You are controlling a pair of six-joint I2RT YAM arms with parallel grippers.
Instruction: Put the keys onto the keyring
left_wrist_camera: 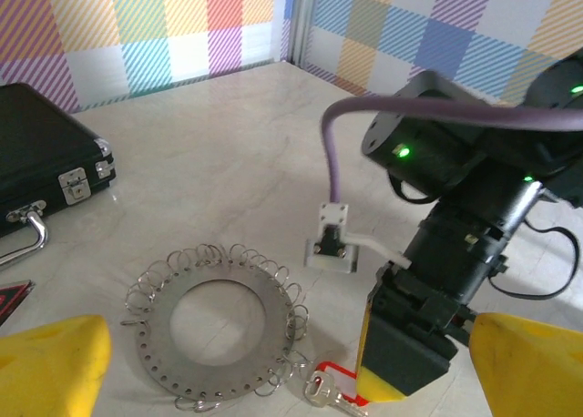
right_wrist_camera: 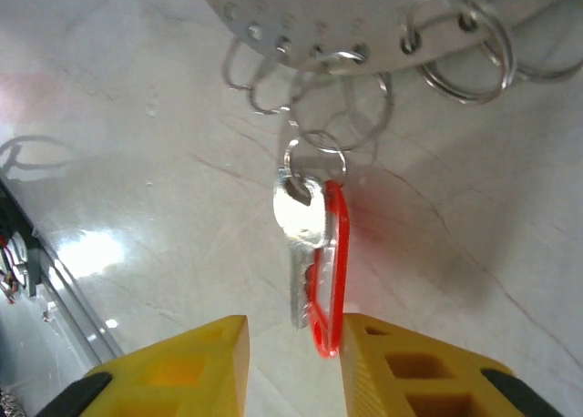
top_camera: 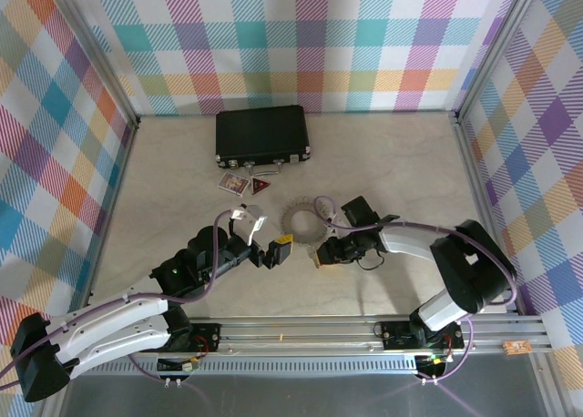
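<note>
Keys (right_wrist_camera: 301,221), a single tagged set, are hooked onto one keyring (right_wrist_camera: 364,16).

- The table (left_wrist_camera: 228,153) is surfaced in a pale, veined, stone-look material, smooth and glossy; light is mirrored on it.
- The keyring (left_wrist_camera: 155,330) is made of a flat, drilled metal disc, dull grey and brushed, hung with bright wire loops.
- The keys (right_wrist_camera: 302,226) are formed of polished silver metal and joined to a glossy red plastic tag (right_wrist_camera: 337,253).
- The case (top_camera: 262,135) is clad in matt black, with shiny metal latches (left_wrist_camera: 75,185).
- The right gripper (right_wrist_camera: 293,324) is fitted with fingers (right_wrist_camera: 182,367) of matt yellow plastic.
- The walls (top_camera: 319,35) are covered in a matt, cloth-like checked sheet.
</note>
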